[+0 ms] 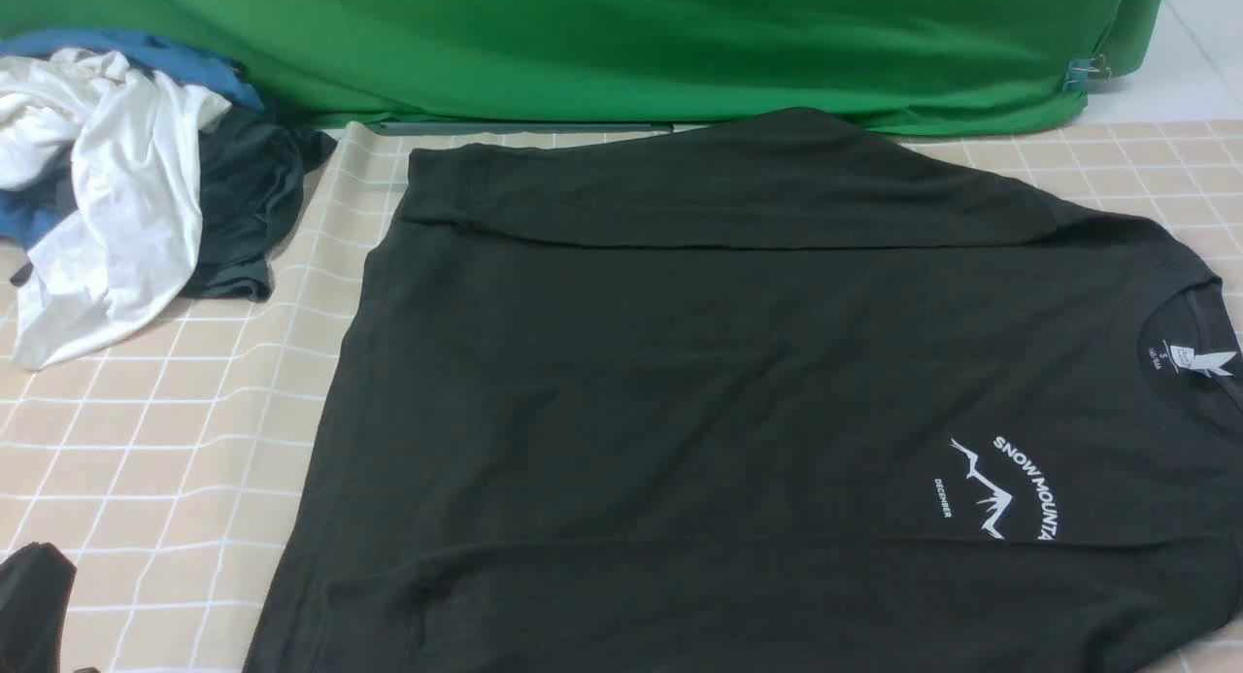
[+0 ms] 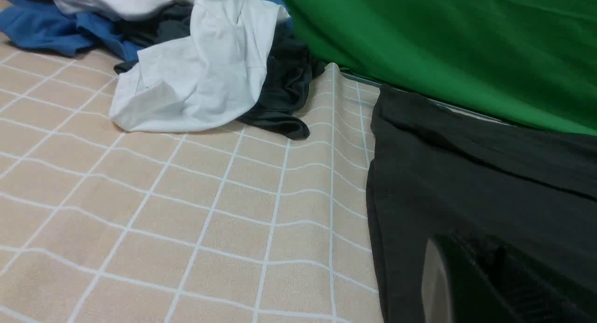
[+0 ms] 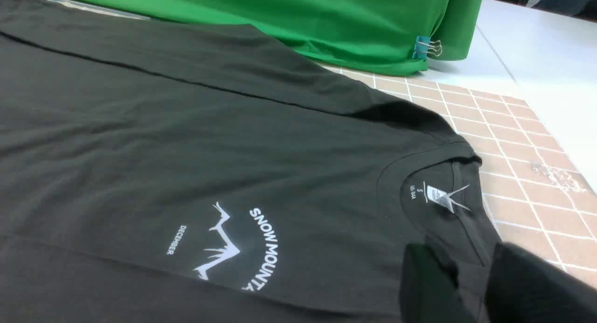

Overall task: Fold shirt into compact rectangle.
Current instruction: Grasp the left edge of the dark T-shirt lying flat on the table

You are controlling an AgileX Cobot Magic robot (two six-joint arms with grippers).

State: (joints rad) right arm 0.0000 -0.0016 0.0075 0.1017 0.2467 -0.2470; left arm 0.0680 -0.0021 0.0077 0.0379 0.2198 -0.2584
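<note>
The black shirt [image 1: 680, 391] lies spread on the checked cloth, with its collar and white neck label [image 1: 1190, 357] to the right and its hem to the left. Its far long side is folded over onto the body. The white mountain print [image 1: 1005, 488] faces up. In the right wrist view my right gripper [image 3: 466, 267] hovers open over the shirt [image 3: 186, 141] beside the collar, and flat fabric shows between its fingers [image 3: 424, 285]. My left gripper [image 1: 34, 605] is raised at the near left; in its wrist view a dark finger [image 2: 471, 285] overlaps the shirt's hem [image 2: 392, 211].
A pile of white [image 1: 107, 197], blue [image 1: 146, 56] and plain dark [image 1: 243, 207] garments lies at the far left. A green cloth backdrop [image 1: 631, 42], held by a binder clip [image 1: 1086, 71], runs along the back. Beige checked cloth [image 1: 165, 440] covers the table.
</note>
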